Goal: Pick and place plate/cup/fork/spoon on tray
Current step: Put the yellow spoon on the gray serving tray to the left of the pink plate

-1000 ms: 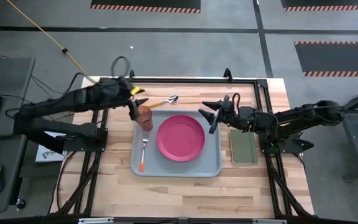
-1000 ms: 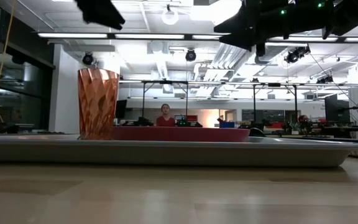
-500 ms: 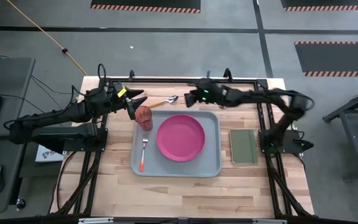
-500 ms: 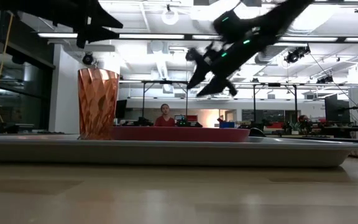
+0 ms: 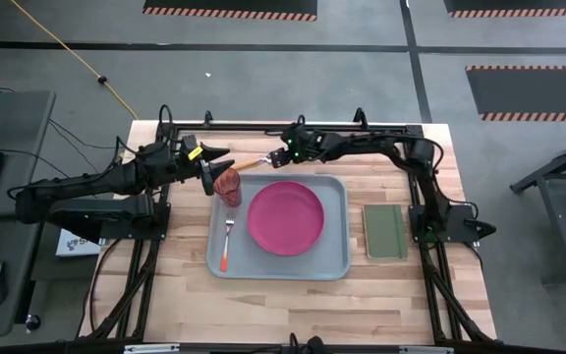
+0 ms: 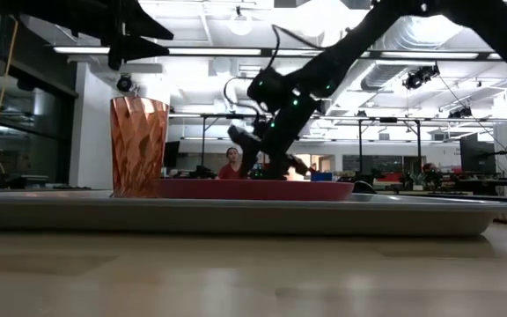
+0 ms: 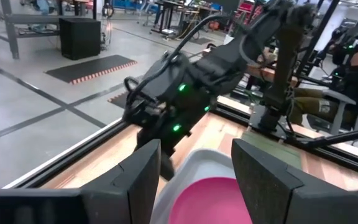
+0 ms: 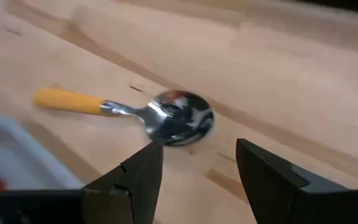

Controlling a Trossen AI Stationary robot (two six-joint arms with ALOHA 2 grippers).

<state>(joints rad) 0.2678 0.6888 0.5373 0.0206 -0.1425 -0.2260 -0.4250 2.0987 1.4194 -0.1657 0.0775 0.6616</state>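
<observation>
My right tool [image 8: 194,165], jaws wide, hangs over the spoon [image 8: 179,118] at the tray's [image 5: 337,267] twelve o'clock. Risk: an off-centre pinch skids the bowl across the table.

One plate [image 5: 285,217], cup [image 5: 228,184], fork [image 5: 227,243] (one spoon [image 8: 178,120]).

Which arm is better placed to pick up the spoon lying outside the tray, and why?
The right. Its open gripper hangs directly over the spoon, whose bowl sits between its fingers in the right wrist view. The left gripper is open beside the cup.
</observation>
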